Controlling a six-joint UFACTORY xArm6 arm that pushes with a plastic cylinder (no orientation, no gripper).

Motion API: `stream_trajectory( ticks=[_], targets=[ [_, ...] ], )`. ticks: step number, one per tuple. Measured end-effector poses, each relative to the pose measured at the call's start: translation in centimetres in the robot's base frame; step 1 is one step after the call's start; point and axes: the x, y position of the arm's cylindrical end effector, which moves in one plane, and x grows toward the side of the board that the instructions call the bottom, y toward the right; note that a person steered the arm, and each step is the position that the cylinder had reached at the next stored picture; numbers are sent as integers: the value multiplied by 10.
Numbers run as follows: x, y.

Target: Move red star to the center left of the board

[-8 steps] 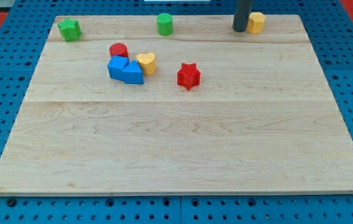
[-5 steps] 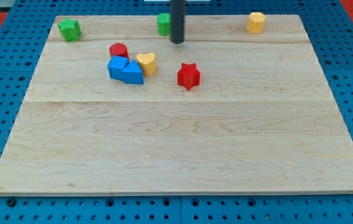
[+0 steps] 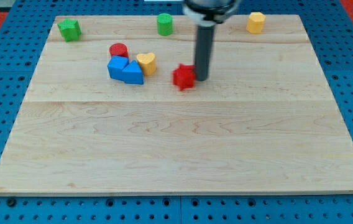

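The red star (image 3: pixel 183 77) lies on the wooden board (image 3: pixel 176 143), in its upper middle part. My tip (image 3: pixel 201 78) stands right against the star's right side, touching it. The dark rod rises from there to the view's top edge. The star is slightly blurred.
A red cylinder (image 3: pixel 119 50), two blue blocks (image 3: pixel 125 70) and a yellow heart (image 3: pixel 146 62) cluster left of the star. A green star-like block (image 3: pixel 69 29) sits at the top left, a green cylinder (image 3: pixel 165 24) at the top middle, a yellow block (image 3: pixel 255 22) at the top right.
My tip has swung from the yellow block at the top right, past the green cylinder, down to the red star's right side. The star has shifted slightly left.
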Motion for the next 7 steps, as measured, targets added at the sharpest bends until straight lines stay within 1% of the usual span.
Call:
stream_trajectory(
  ticks=[1, 2, 4, 5, 7],
  targets=[
    [9, -80],
    [10, -138],
    [24, -170],
    [24, -208],
    [26, -167]
  ],
)
